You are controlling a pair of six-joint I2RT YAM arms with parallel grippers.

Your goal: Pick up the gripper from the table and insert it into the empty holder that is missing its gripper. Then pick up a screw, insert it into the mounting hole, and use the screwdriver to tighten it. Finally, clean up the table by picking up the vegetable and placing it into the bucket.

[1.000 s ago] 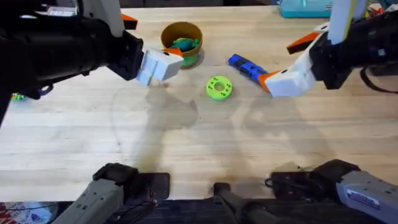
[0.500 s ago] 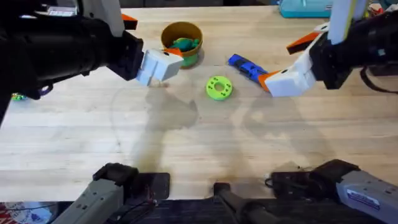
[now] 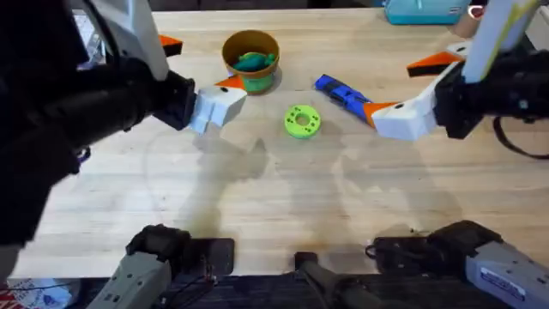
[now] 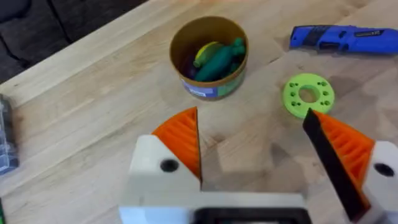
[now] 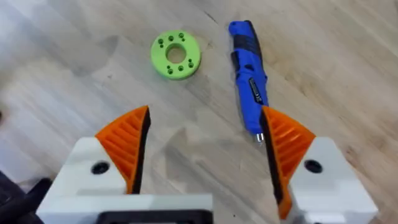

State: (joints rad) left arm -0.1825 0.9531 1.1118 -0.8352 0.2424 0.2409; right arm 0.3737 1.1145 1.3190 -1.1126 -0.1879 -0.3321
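The wooden tabletop point(image 3: 283, 197) carries the few things that matter, gathered toward its far middle. The left arm's end effector point(image 3: 225, 96) hangs with its orange-padded fingers point(image 4: 183, 140) spread wide and nothing between them, just beside the yellow-orange bucket point(image 3: 250, 57), which lies a little farther from the bases and toward the middle. The right arm's end effector point(image 3: 388, 116) is likewise spread open and empty, poised just beside one end of the blue screwdriver point(image 3: 340, 92), whose long axis runs slantwise across the tabletop from that end effector toward the bucket. Between the two arms, nearer the bases than the bucket, lies a flat bright-green disc with holes point(image 3: 302, 121). The green vegetable point(image 4: 219, 59) sits inside the bucket, leaning across its mouth over something yellow beneath it. Judged from this, the clean-up step looks unfinished, and the left arm is plainly the nearer one to the bucket, while the screwdriver falls to the right arm.
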